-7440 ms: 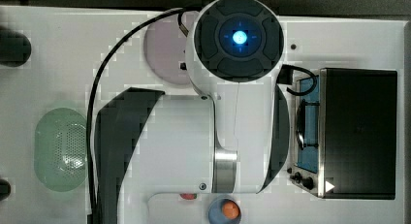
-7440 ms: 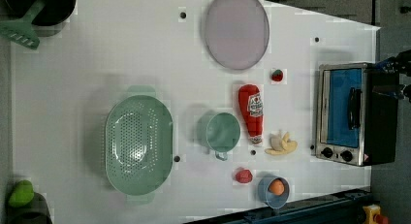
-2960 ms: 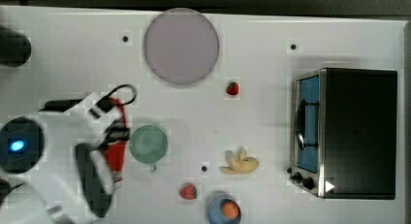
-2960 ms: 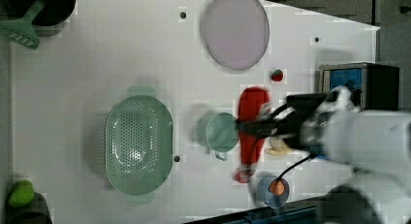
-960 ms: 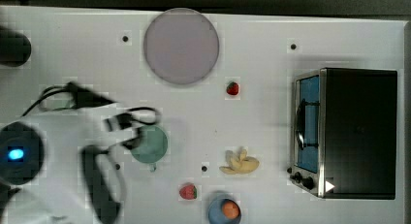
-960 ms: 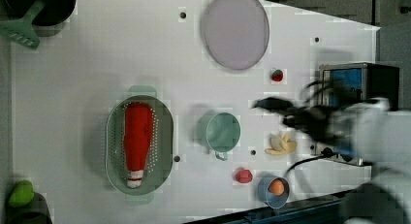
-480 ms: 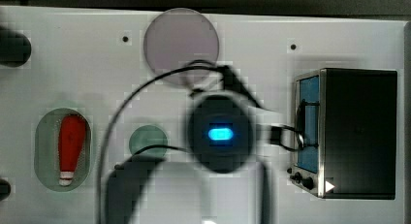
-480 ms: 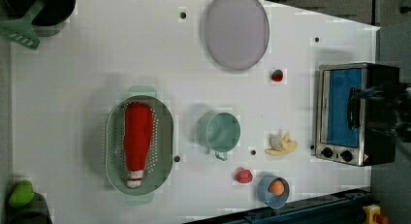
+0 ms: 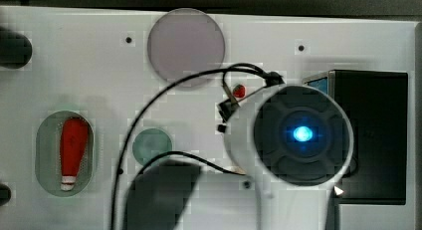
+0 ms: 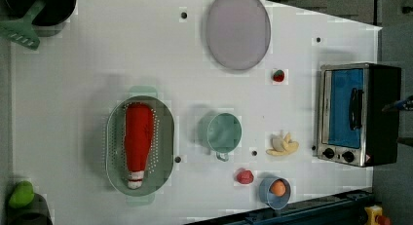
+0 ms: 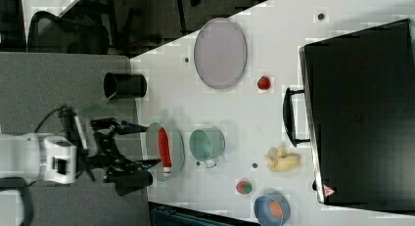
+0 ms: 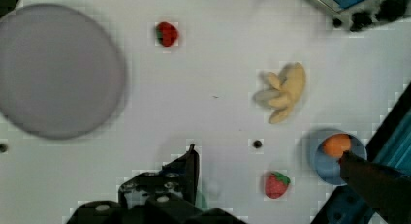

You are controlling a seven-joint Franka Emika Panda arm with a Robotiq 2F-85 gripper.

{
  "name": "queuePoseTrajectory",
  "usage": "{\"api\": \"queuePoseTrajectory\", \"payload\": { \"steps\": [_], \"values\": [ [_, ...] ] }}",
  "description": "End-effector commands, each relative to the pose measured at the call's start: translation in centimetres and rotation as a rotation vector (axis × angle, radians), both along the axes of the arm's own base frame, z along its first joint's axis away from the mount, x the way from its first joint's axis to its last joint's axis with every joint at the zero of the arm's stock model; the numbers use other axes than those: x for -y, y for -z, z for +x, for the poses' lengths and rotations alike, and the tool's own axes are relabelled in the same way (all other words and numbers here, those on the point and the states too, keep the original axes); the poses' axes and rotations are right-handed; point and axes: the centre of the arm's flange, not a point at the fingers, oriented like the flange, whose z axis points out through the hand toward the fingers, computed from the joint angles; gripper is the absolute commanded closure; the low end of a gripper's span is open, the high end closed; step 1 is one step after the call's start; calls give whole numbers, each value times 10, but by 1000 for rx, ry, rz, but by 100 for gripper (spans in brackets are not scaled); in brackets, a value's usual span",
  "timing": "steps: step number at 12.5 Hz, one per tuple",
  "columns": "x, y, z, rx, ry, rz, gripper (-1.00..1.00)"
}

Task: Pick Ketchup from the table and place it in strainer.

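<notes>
Tool: in the wrist view the tool (image 12: 269, 153) hangs high above the tabletop (image 10: 73, 88), its two fingers spread wide with nothing between them.
Under the tool: a strawberry (image 12: 276, 184), a blue bowl (image 12: 334, 161) with something orange inside, and a peeled banana (image 12: 281, 90), all lying apart from each other.
Arm: in the top view the arm (image 9: 298, 135) sits over the oven side of the tabletop, just beside the toaster oven (image 10: 358, 113) and well apart from the strainer.
Between: the green cup (image 10: 224, 132) stands between the arm's side and the strainer, near the strainer but not touching it.
Ketchup: the Ketchup (image 10: 139, 137) lies flat inside the strainer (image 10: 113, 142), lengthwise along the oval, white cap toward the left view's bottom, all of it within the rim.
Far side: the round greyish plate (image 10: 237, 29) sits toward the left view's top edge, with a second strawberry (image 10: 278, 76) near it.
Stage, as I judge it: the placing looks done; only pulling clear is left.
Doing it well: keep the fingers wide and the wrist high, so that cables and fingers pass above the cup and nothing nudges the strainer.
Check: the bottle looks settled; a round body could roll a little, but the strainer's walls should hold it.
Risk: low, provided any retreat runs away from the strainer.
</notes>
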Motion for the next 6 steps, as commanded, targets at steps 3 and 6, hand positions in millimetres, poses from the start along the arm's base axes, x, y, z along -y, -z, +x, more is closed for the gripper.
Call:
{"api": "queuePoseTrajectory", "payload": {
  "steps": [3, 6],
  "values": [
    [-37, -25, -2, 50, -49, 4, -100],
    [-40, -24, -4, 34, -54, 40, -100]
  ]
}}
